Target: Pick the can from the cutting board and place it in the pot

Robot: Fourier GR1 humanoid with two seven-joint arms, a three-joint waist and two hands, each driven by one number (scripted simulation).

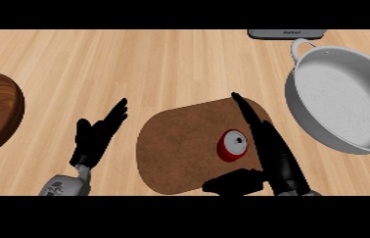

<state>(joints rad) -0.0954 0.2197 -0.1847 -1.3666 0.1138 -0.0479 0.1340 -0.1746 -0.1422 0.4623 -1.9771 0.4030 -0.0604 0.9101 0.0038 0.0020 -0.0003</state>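
The red can (233, 145) stands on the brown cutting board (180, 144). The right hand (271, 156) is open beside it. The left hand (98, 134) rests open. The pot (329, 97) sits nearby.

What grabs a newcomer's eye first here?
The red can standing on the brown cutting board at centre, with the right hand open just beside it. Then the big grey pot at the right edge. The left hand rests open, lower left.
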